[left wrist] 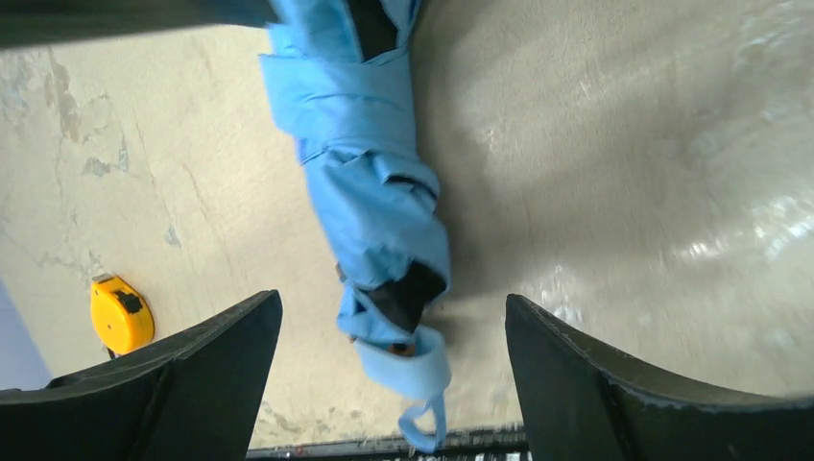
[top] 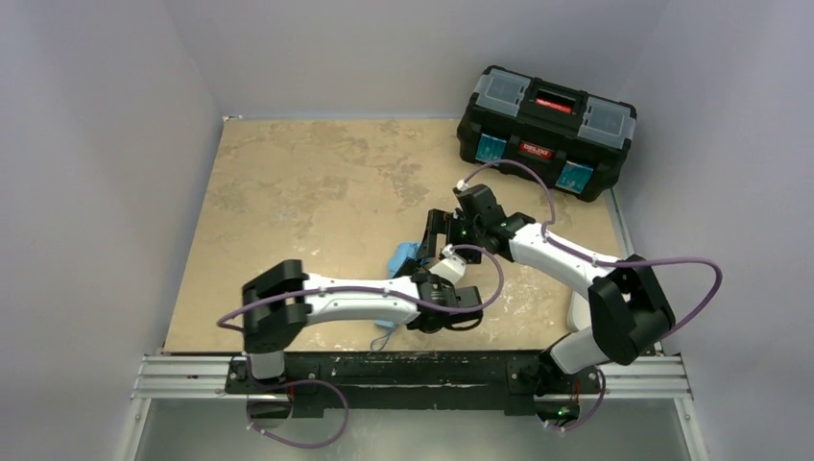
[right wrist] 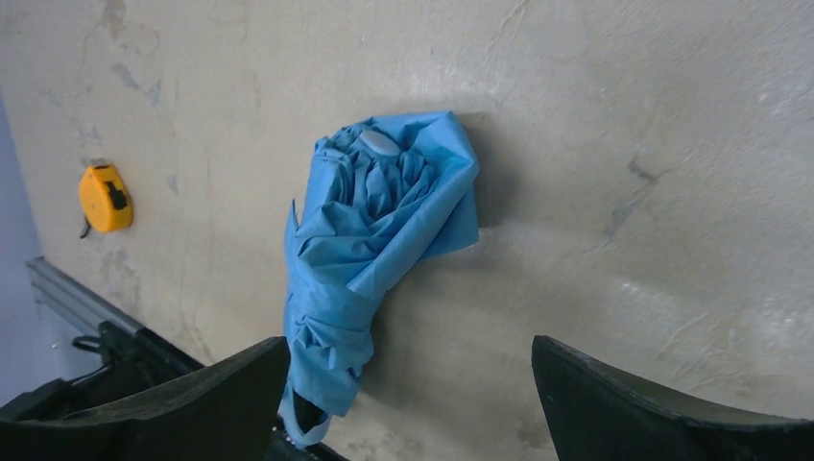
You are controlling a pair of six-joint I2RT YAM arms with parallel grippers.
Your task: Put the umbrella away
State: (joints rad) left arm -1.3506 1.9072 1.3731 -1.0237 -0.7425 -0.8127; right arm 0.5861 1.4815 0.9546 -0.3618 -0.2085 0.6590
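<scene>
The umbrella (top: 402, 257) is folded up, light blue, and lies on the tan table near the front middle, mostly under my left arm. In the left wrist view the umbrella (left wrist: 370, 192) runs down the frame, its strap end between my fingers (left wrist: 206, 360) without touching them. My left gripper (left wrist: 394, 384) is open above it, and in the top view it (top: 444, 309) is by the umbrella's near end. My right gripper (right wrist: 408, 403) is open and empty above the table, the umbrella's (right wrist: 370, 226) lower end beside its left finger. In the top view it (top: 435, 238) hovers over the umbrella's far end.
A closed black toolbox (top: 545, 130) stands at the back right corner. A small orange tape measure (left wrist: 120, 314) lies on the table left of the umbrella and also shows in the right wrist view (right wrist: 104, 197). A pale object (top: 579, 309) sits by the right arm's base.
</scene>
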